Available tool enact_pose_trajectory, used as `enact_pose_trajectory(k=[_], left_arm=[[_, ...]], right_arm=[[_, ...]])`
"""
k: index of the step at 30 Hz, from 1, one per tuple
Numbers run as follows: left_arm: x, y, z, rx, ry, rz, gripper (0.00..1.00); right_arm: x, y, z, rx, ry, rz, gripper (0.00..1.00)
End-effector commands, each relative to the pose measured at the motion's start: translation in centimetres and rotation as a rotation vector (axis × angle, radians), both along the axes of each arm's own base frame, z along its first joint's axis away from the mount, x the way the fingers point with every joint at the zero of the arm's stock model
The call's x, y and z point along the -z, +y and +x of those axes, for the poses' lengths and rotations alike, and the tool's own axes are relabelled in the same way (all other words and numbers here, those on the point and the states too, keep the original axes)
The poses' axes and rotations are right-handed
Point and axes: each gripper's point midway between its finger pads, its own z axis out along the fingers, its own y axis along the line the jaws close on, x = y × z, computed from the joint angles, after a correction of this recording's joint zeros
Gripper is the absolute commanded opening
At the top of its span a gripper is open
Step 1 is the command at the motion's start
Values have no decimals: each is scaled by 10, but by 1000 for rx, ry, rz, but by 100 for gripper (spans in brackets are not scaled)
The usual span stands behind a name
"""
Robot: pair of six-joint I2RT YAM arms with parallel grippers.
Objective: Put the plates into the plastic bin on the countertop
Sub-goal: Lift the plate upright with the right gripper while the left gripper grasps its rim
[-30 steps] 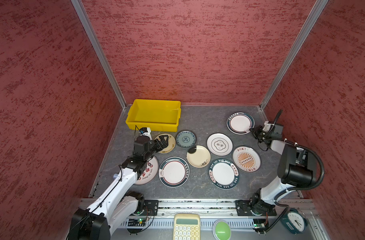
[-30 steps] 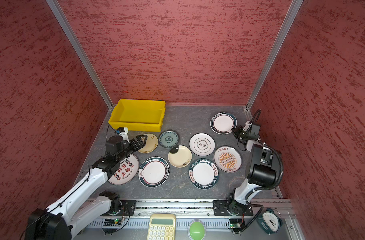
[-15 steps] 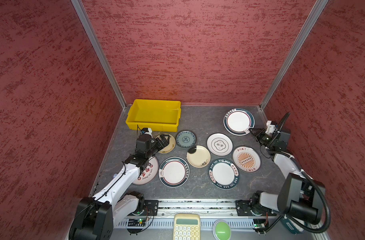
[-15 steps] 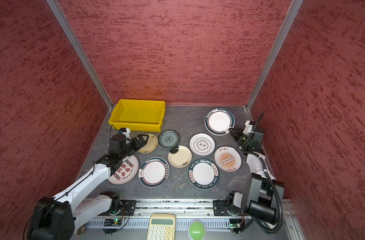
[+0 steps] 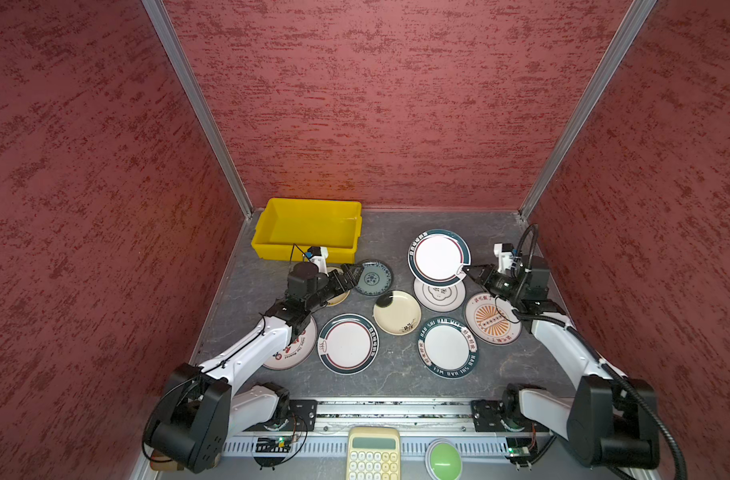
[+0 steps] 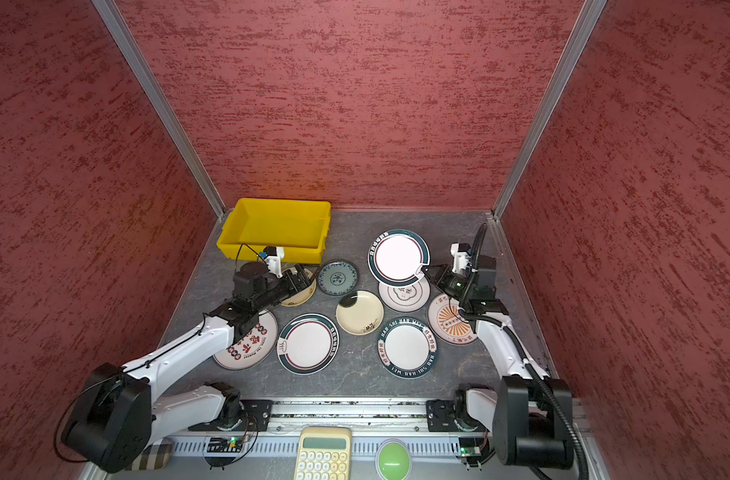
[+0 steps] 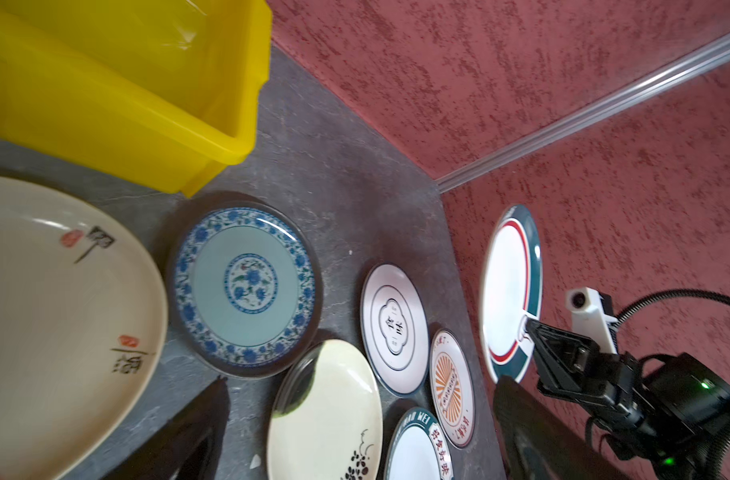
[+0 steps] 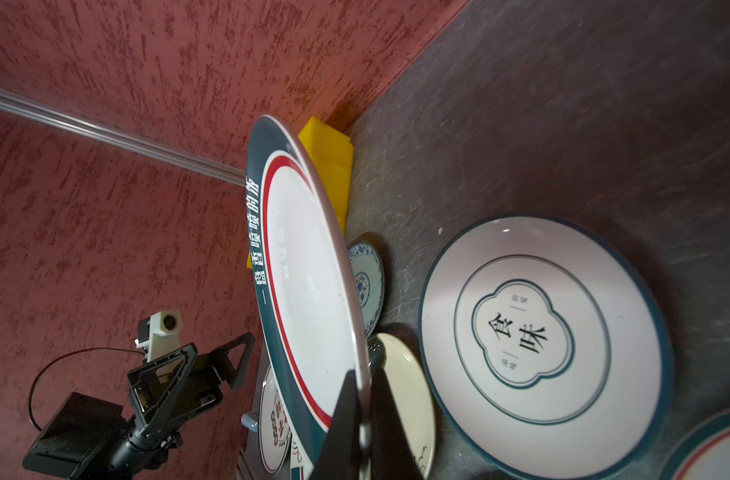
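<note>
So in both top views the right gripper [image 5: 465, 270] is clamped shut on the rim of the green-rimmed plate [image 5: 437, 255], which is up off the countertop [image 5: 396, 376] and tipped, over toward the far right corner. The yellow bin [image 5: 305, 251] sits in the far left corner, long side running along the back edge, nothing in it that I can see. From the pincer the bin lies straight across to the left, so I'd guess the carry goes sideways along that back edge. The left gripper [image 6: 300, 275] is way nearer the bin, just in front of its near wall, but its jaws are spread wide and it's got nothing, just hovering over a cream plate [image 6: 303, 293] beside the little teal plate [image 6: 337, 277]. The left wrist view shows the same deal: bin [image 7: 105, 120] close by, and the held plate [image 7: 509, 286] standing nearly on edge, well apart over by the right-hand wall with the right gripper [image 7: 528, 329] biting its rim. In the right wrist view both fingers [image 8: 346, 415] squeeze the plate's edge [image 8: 309, 291], and the bin [image 8: 330, 166] peeks out right behind it, so the plate's face is already turned roughly bin-ward. Biggest worry imo is the thin rim grip slipping during the carry.
</note>
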Motion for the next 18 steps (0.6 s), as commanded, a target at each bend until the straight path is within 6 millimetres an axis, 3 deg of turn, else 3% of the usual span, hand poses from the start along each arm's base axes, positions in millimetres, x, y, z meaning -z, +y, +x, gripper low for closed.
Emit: enact_pose_trajectory(k=[1,6,11,18], left_arm=[[-29,-19,0,67,-116,-41,99],[-26,-24,1,80,-111,-65,99],[-28,-26,0,92,-126,-84,100],[-30,-30,-2,118,-132,-88,80]], right_arm=[[-26,22,3,-50,-88,21,0],[-43,55,0,-128,-116,93,0],[-48,78,-4,-166,-120,82,0],[-42,105,-10,-209,-110,69,0]])
